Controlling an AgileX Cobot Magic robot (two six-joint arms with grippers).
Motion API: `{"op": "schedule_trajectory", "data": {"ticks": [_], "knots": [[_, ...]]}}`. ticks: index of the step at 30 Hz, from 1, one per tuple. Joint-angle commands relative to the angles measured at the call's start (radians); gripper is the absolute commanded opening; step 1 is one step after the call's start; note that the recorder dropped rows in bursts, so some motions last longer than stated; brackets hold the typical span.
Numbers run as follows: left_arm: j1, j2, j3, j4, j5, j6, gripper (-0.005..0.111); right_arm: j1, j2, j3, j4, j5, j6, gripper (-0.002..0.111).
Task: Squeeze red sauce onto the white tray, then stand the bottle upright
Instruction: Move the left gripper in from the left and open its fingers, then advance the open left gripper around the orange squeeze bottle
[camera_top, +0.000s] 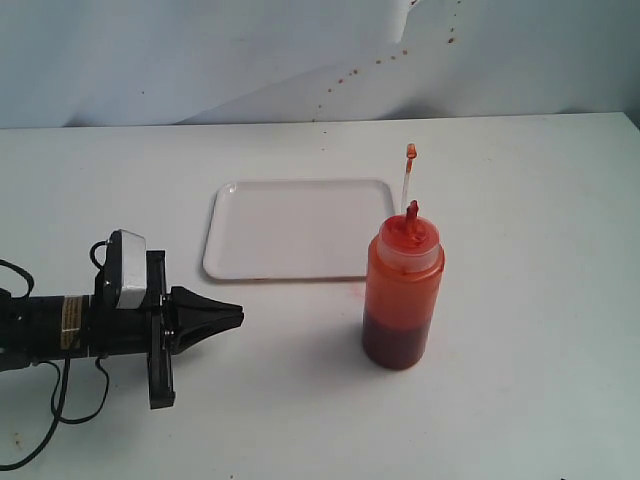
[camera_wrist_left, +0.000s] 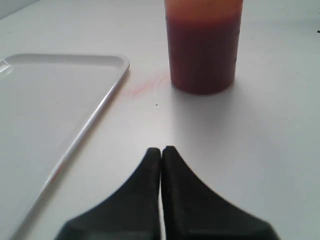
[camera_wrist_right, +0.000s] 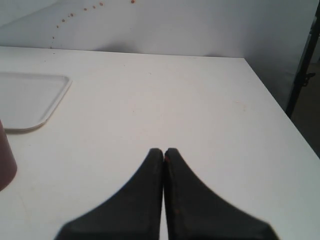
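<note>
Exterior view showed the bottle standing upright on the counter, its long axis vertical and its nozzle pointing straight up. A thin strap rose from beside the nozzle, leaning slightly, with a small orange cap at its top. Dark red sauce filled the lower part of the bottle, and the upper part looked lighter orange. The bottle stood just off the near right corner of the tray, close to it but not on it. The tray lay flat, its long side running left to right, its surface plain white. A faint pink smear marked the counter between the tray edge and the bottle.

The left gripper lay low over the counter at the left, pointing right toward the bottle and well apart from it. Its fingers were pressed together with nothing between them. In the left wrist view the two black tips met in a thin seam, with the bottle's base ahead and the tray rim alongside.

The right gripper did not show in the exterior view. In the right wrist view its jaws were likewise together, holding nothing, above the counter, with a tray corner and a sliver of the bottle also in sight. Small red specks dotted the backdrop behind.
</note>
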Motion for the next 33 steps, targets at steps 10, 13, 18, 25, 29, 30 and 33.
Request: {"op": "schedule_trajectory", "data": {"ticks": [10,13,18,25,29,30,33], "knots": [[-0.002,0.004,-0.006,-0.043,-0.009,-0.005,0.078,0.001,-0.003,0.003,-0.009,-0.001,-0.003,0.0],[-0.002,0.004,-0.006,-0.033,-0.009,-0.01,0.096,0.001,-0.003,0.003,-0.009,-0.001,-0.003,0.0],[-0.002,0.004,-0.006,-0.023,-0.009,-0.01,0.098,0.001,-0.003,0.003,-0.009,-0.001,-0.003,0.0],[-0.002,0.004,-0.006,-0.097,-0.009,-0.01,0.098,0.001,-0.003,0.003,-0.009,-0.001,-0.003,0.0],[-0.002,0.004,-0.006,-0.081,-0.009,-0.093,0.098,0.001,-0.003,0.003,-0.009,-0.001,-0.003,0.0],[-0.012,0.004,-0.006,-0.073,-0.009,-0.093,0.098,0.001,-0.003,0.003,-0.009,-0.001,-0.003,0.0],[-0.08,0.004,-0.047,-0.07,-0.009,-0.121,0.098,0.001,-0.003,0.003,-0.009,-0.001,-0.003,0.0]]}}
